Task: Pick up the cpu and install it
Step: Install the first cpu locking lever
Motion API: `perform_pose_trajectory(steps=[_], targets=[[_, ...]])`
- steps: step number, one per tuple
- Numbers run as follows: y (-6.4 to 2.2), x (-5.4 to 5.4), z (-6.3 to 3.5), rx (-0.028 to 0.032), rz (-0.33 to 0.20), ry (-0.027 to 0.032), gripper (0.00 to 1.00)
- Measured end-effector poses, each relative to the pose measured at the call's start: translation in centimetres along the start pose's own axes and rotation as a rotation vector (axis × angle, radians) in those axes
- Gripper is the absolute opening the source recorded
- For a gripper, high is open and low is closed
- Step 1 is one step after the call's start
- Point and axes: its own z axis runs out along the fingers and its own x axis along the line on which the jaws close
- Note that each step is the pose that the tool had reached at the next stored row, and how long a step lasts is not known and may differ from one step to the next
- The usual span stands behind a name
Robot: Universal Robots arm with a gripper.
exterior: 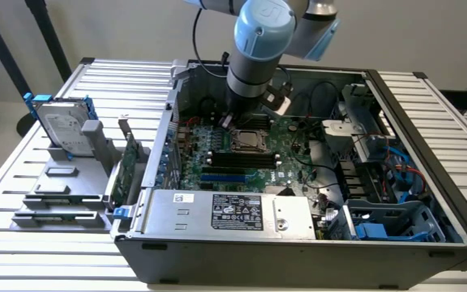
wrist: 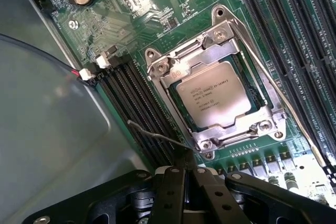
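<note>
The small square silver-grey cpu (wrist: 212, 98) lies flat in its socket on the green motherboard (exterior: 286, 131). A silver metal frame (wrist: 168, 69) goes around it and a thin wire lever (wrist: 152, 134) lies beside. The black fingers (wrist: 182, 160) are closed, holding nothing, near the socket edge. In the exterior view, long black memory slots (exterior: 238, 159) lie at 6 o'clock from the cpu. A silver hard drive with blue brackets (exterior: 59, 125) stands at 9 o'clock on the slatted metal desk (exterior: 128, 79).
</note>
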Motion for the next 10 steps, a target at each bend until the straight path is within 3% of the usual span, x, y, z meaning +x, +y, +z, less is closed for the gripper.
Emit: perform_pose_trajectory(steps=[10], targets=[[0.5, 0.2, 0.18, 0.0021, 0.001, -0.0013, 0.11]])
